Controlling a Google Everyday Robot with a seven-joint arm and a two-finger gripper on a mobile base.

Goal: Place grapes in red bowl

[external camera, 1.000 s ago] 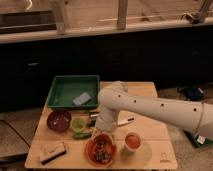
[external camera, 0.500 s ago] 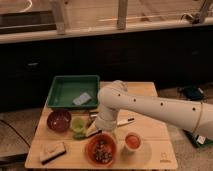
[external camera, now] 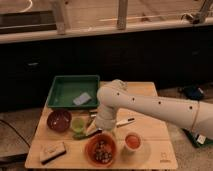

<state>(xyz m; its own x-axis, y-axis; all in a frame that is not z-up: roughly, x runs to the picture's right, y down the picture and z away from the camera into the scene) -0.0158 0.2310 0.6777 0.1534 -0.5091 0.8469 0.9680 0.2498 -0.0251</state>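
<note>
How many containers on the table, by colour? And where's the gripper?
Green: 2, tray, small cup
Orange-red: 1, red bowl, grapes inside
Maroon: 1, bowl
White: 1, cup
Total: 5
Gripper: low over the table, just behind the red bowl.

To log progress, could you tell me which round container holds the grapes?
The red bowl at the front edge, holding the grapes; the maroon bowl doesn't. The gripper hangs behind it.

pincer point(external camera: 96, 129) blurred behind the wrist, arm point(external camera: 165, 107) cut off at right edge
</note>
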